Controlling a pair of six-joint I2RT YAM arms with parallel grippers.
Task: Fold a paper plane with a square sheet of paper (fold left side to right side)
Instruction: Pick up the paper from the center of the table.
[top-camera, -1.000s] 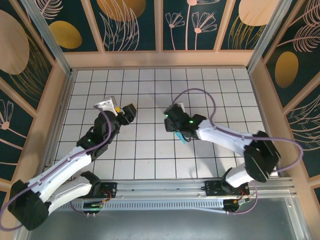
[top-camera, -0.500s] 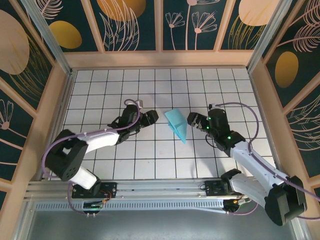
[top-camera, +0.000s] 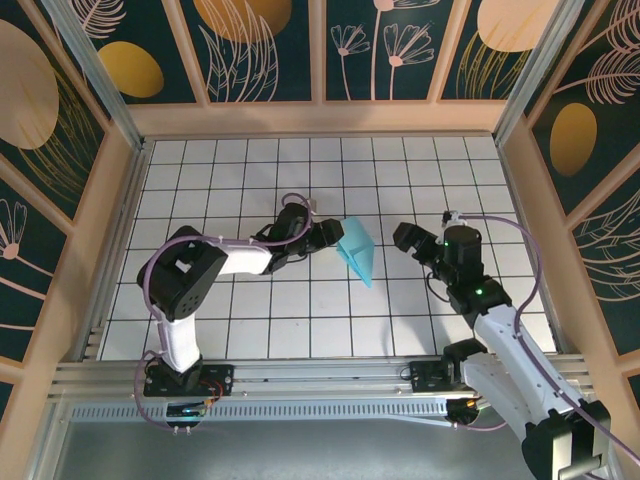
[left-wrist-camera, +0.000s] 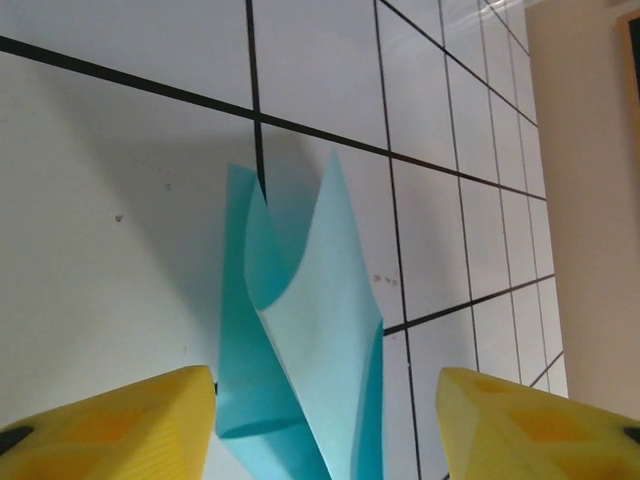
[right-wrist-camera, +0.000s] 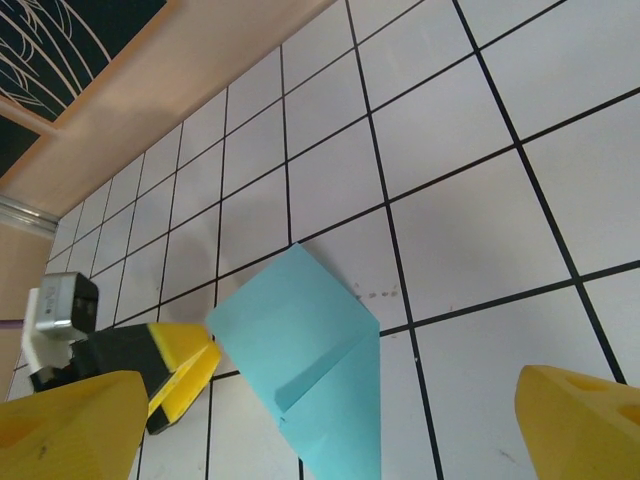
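**Ana:** As the left gripper (top-camera: 333, 233) reaches out over the tiled table (top-camera: 250, 310), where does the sheet of paper (top-camera: 358, 252) lie in relation to it?

**Ben:** Right at its fingertips. From above, the turquoise sheet is folded into a pointed shape. It starts at that gripper's tip and extends away from it, toward the right arm.

**Ana:** Are the jaws on it?

**Ben:** They stand apart at a middling width. In the left wrist view the paper's raised layers stand between the two yellow fingers (left-wrist-camera: 110, 420). They sit just beside the finger on the left of that view, though I cannot tell whether they touch it. A clear gap separates them from the other finger.

**Ana:** And the right gripper (top-camera: 403, 240)?

**Ben:** It is spread wide and holds nothing. The sheet lies ahead of it, apart from its fingertips, with bare tile between. Its wrist camera looks out between both yellow fingers (right-wrist-camera: 70, 425) at the paper's flat layers and one crease.
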